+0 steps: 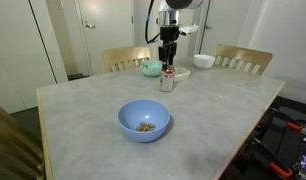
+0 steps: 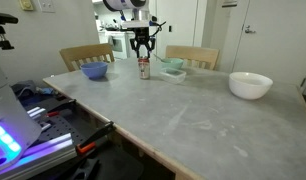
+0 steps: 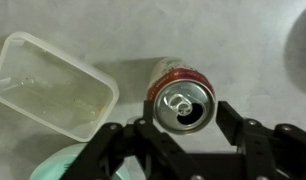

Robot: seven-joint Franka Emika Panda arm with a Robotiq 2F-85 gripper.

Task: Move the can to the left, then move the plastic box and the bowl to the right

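Observation:
The silver can with red markings (image 3: 181, 100) stands upright on the grey table (image 1: 93, 110), also seen as the can (image 1: 167, 80) and the can (image 2: 144, 68) in both exterior views. My gripper (image 3: 188, 113) hangs straight over it with a finger on each side. The jaws are open: the right pad (image 3: 231, 112) stands clear of the can, and the left one is at its rim. The translucent plastic box (image 3: 53, 85) lies just beside the can, also seen as the plastic box (image 2: 174, 74). The large light-blue bowl (image 1: 143, 120) sits apart, with some food in it.
A teal bowl (image 1: 151, 68) sits close behind the can, next to the box. A white bowl (image 1: 204, 61) stands further along the table. Wooden chairs (image 1: 124, 57) line the far side. Equipment lies on a raised black stand by the table edge (image 2: 53, 110).

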